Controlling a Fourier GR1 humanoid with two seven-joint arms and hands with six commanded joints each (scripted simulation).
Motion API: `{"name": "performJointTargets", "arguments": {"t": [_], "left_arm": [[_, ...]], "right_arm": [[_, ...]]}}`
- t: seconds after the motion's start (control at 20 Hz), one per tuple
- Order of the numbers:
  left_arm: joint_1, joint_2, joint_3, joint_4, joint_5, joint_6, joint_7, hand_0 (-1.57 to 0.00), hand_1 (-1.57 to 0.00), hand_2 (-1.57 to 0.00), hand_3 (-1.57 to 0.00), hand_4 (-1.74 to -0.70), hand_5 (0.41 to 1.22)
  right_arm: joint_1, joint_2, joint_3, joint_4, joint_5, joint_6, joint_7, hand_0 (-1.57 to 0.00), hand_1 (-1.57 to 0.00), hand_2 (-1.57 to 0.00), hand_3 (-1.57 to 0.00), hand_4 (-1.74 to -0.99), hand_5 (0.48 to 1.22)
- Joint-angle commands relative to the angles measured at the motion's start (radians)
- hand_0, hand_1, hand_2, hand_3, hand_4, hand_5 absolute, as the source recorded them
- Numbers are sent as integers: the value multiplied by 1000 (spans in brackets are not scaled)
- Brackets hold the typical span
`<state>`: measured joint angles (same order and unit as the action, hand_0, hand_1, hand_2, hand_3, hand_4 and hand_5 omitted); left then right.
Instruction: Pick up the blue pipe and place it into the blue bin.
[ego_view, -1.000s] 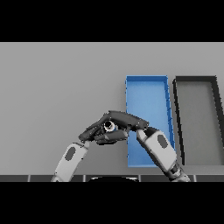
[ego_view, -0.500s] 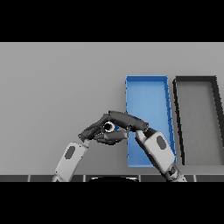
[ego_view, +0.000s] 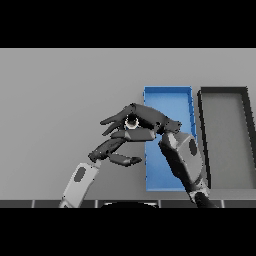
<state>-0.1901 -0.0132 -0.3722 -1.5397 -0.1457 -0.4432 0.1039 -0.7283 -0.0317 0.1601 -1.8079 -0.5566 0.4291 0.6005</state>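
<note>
Your right hand (ego_view: 145, 119) has its dark fingers curled round a small object of which you can see only a pale ring with a dark centre (ego_view: 131, 123), looking like the open end of a pipe; its blue colour does not show from here, so take it as the blue pipe only by judgement. The hand holds it just left of the blue rectangular bin's (ego_view: 167, 92) left wall, apparently lifted off the table, though the height is hard to tell. Your left hand (ego_view: 114, 149) sits just nearer and to the left, fingers loosely spread and holding nothing. As far as you can judge, the pickup is done and the placing is not: the pipe has yet to cross the near-left rim and be let go inside the bin, whose floor looks bare where your right forearm does not hide it. A dark grey bin (ego_view: 223, 93) of the same shape stands just right of the blue one. Both rest on a plain grey table (ego_view: 60, 100), with nothing else showing on it.
</note>
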Motion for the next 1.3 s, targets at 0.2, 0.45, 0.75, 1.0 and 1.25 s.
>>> {"name": "performJointTargets", "arguments": {"t": [0.2,0.45,0.75,1.0,1.25], "left_arm": [[15,3,-11,-27,1,-5,-11,-1,-1,-1,0,-949,471],[24,20,-3,-47,7,-9,3,0,0,0,1,-950,470],[26,24,7,-74,21,-5,8,1,1,1,1,-944,467],[13,29,10,-53,1,4,-11,1,1,1,1,-935,460],[18,31,8,-54,-20,24,-36,1,1,1,1,-928,465]], "right_arm": [[-214,-81,-131,101,-79,-136,-35,-1571,-1571,-1571,-1571,-1497,1221],[-269,-177,-237,247,30,-139,-85,-1571,-1571,-1571,-1571,-1498,1221],[-171,-225,-284,333,162,-139,-59,-1571,-1571,-1571,-1571,-1499,1221],[-39,-222,-279,327,269,-160,9,-1571,-1571,-1571,-1571,-1500,1221],[89,-286,-205,383,299,-256,9,-1571,-1571,-1571,-1571,-1500,1221]]}}
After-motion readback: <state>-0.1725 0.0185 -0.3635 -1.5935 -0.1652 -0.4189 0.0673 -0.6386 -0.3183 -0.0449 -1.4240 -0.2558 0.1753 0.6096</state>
